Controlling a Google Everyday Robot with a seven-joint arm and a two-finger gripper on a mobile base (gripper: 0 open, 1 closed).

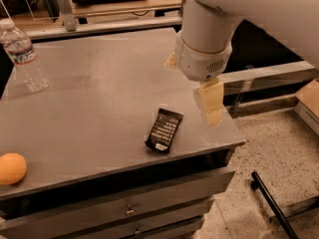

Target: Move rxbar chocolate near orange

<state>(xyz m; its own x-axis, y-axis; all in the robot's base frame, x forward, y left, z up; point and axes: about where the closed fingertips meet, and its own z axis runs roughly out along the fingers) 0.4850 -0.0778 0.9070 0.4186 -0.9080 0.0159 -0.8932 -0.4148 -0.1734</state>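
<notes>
The rxbar chocolate (163, 129) is a flat black bar with white lettering, lying on the grey table (99, 93) near its front right. The orange (11, 169) sits at the table's front left edge, far from the bar. My gripper (209, 103) hangs from the big white arm above the table's right side, just right of the bar and above it, holding nothing.
A clear plastic water bottle (24, 56) stands at the table's back left. Drawers run under the front edge. A black pole (271, 205) lies on the speckled floor at the right. Shelving and a rail stand behind the table.
</notes>
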